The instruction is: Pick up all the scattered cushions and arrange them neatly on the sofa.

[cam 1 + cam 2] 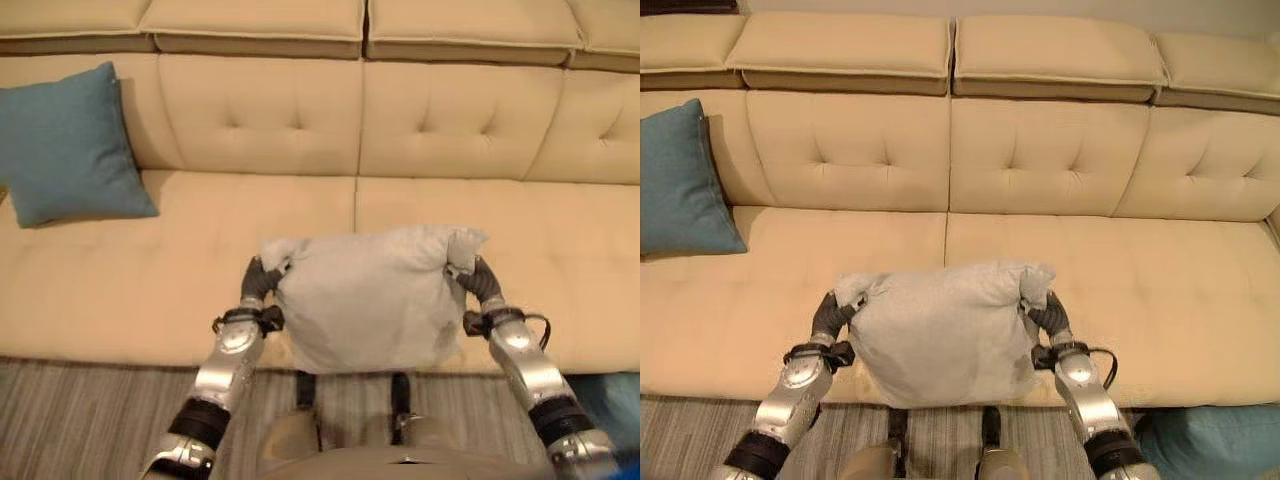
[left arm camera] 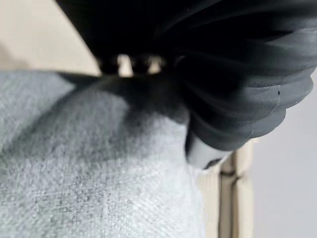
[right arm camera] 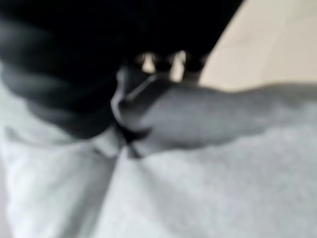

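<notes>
1. Beige tufted sofa (image 1: 450, 230) spans the left eye view, seat running left to right, backrest on the far side; striped floor (image 1: 90, 410) lies along the near edge. Teal cushion (image 1: 65, 145) leans upright against the backrest at far left. Grey cushion (image 1: 370, 295) is held off the seat over the near edge, near the middle seam, its long axis running left to right, parallel with the seat front. Left hand (image 1: 258, 282) clamps the cushion's left upper corner; right hand (image 1: 478, 280) clamps the right upper corner. Both hands sit equally near, one at each end.

2. Right eye view: same arrangement. Grey cushion sits between the two hands, well apart from the teal cushion; open seat lies beyond it toward the backrest. A second teal shape (image 1: 1215, 440) shows on the floor at the near right corner, likely another cushion, though I cannot be sure.

3. Left wrist view: dark ribbed cover of the left hand presses against grey fabric; fabric bunches under the fingers, which reads as a closed grip on the cushion.

4. Right wrist view: right hand's fingers curl into a fold of grey fabric, gripping the cushion.

5. Judgement: the coming placement runs straight away from the robot, toward the backrest, both arms moving together to keep the long axis level with it.
</notes>
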Available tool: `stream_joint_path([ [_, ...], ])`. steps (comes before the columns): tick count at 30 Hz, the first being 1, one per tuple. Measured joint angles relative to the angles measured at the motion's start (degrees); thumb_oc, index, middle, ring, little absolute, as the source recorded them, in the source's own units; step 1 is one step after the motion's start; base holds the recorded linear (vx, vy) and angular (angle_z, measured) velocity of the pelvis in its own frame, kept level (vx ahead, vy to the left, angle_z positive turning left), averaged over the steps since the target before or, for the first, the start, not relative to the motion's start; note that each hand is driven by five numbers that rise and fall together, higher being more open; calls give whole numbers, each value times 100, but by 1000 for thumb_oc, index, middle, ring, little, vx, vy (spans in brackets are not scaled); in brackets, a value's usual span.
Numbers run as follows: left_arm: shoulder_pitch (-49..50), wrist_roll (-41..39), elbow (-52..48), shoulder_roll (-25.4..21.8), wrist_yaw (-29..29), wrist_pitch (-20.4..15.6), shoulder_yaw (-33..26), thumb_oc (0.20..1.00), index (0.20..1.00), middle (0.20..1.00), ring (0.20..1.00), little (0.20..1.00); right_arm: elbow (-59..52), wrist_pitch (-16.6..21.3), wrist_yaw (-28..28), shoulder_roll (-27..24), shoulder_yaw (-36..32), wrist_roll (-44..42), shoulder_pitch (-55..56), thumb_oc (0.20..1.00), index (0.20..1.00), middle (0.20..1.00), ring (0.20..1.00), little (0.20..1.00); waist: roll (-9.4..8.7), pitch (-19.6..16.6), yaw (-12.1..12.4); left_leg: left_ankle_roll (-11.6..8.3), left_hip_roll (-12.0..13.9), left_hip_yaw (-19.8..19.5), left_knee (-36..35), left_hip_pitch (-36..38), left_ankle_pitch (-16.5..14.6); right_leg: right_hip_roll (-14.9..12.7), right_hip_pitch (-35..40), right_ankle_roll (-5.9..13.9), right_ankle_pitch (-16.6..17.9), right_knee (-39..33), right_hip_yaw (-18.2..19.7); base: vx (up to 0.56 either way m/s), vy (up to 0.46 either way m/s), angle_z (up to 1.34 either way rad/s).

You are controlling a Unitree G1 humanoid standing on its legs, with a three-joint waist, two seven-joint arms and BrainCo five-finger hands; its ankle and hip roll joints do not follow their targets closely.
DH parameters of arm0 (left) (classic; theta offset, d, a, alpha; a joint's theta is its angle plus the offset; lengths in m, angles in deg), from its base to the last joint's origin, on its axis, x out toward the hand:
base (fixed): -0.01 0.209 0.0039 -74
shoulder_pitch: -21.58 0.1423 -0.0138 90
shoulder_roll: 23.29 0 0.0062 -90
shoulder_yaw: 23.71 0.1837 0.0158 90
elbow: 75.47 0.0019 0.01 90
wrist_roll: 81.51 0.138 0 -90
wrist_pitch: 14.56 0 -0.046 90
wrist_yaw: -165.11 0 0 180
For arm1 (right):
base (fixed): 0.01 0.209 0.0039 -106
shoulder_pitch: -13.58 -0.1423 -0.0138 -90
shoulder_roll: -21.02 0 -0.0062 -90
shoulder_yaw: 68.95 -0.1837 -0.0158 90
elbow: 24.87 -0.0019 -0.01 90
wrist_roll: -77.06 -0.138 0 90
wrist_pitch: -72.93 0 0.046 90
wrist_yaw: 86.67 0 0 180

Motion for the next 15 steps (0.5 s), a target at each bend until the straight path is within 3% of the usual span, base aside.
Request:
stream_joint_path([
  [4, -1835, -12, 140, -635, -566, -21, 194, 200, 200, 200, 200, 200, 87, 1, 433, -578, 206, -133, -1790, 200, 200, 200, 200, 200, 99, 102, 31, -8, -8, -42, -5, -674, 213, -5, -661, 17, 208, 3, -3, -69, 11, 3],
  [10, -3114, -28, 375, -916, -1067, -277, 467, 200, 200, 200, 200, 200, 367, 44, 882, -847, 332, -375, -2775, 200, 200, 200, 200, 200, 136, 209, 45, 0, -60, -115, 0, -790, 228, -21, -746, 5, 211, 3, -34, -8, 9, 6],
  [15, -4979, -121, 1532, -1196, -1406, -402, 1051, 200, 200, 200, 200, 200, 1206, 115, 1321, -1035, 614, -578, -4328, 200, 200, 200, 200, 200, 150, 412, 24, -1, -61, -126, 23, -1114, 244, -20, -1058, -2, 223, 5, -34, 0, 0, 0],
])
